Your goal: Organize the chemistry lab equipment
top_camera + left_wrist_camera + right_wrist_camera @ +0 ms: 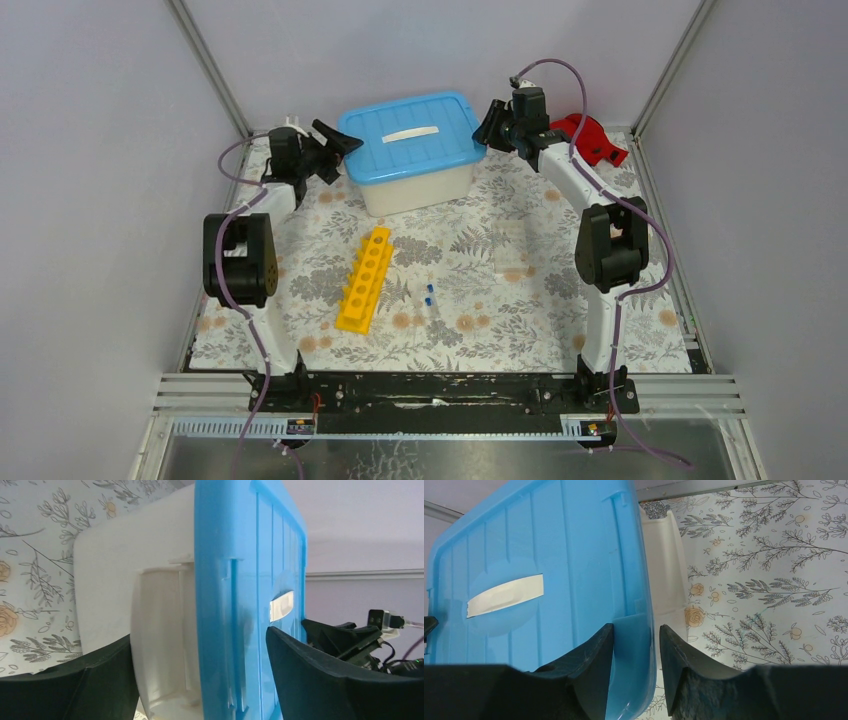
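- No writing, brand, number or sign can be read in any view.
- The white strip (411,133) on the blue lid (380,152) looks blank from above and from both wrist cameras.

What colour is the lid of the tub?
The lid is light blue; the top external view shows it best.

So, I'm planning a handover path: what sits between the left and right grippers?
The white tub with its blue lid fills that stretch, clearest in the top view: the left gripper is at one end, the right gripper at the other.
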`<state>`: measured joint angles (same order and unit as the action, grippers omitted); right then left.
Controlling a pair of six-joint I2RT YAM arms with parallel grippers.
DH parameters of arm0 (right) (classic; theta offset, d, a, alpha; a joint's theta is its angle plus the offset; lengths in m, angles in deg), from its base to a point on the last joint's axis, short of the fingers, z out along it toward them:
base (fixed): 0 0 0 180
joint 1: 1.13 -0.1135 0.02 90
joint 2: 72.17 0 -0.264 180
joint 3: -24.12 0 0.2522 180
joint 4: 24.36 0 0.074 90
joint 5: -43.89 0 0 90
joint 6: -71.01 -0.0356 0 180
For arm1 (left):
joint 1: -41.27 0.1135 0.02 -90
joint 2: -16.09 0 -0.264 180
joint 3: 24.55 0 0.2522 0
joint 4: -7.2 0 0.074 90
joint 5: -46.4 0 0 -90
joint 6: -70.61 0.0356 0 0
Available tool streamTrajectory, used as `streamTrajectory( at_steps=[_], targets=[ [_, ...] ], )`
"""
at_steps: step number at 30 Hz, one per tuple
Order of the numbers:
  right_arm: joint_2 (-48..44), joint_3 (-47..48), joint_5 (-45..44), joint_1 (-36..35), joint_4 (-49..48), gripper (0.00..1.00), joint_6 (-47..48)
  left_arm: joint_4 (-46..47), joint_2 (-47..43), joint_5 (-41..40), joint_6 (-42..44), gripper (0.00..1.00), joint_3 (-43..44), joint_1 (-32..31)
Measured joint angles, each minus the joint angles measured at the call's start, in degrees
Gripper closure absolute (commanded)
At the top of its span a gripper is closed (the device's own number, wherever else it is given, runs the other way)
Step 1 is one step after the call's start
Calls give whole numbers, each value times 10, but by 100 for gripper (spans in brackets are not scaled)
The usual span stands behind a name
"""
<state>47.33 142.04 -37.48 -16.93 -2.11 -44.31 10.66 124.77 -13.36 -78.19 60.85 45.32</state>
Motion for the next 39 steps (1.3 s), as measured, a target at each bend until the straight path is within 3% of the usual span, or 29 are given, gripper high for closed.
streamTrajectory(
  at_steps=[7,16,24,32,39],
  targets=[
    [0,0,2,1,0,55,0,-107,-5,-64,75,34,52,-13],
    [0,0,2,3,0,55,0,-232,-13,-154,169,34,126,-45],
    [0,0,-4,7,3,56,1,-355,-12,-259,256,41,222,-99],
    [0,0,0,13,4,56,0,-398,-11,-352,322,41,249,-131],
    [0,0,5,7,2,56,0,-417,-6,-370,344,44,240,-132]
  ],
)
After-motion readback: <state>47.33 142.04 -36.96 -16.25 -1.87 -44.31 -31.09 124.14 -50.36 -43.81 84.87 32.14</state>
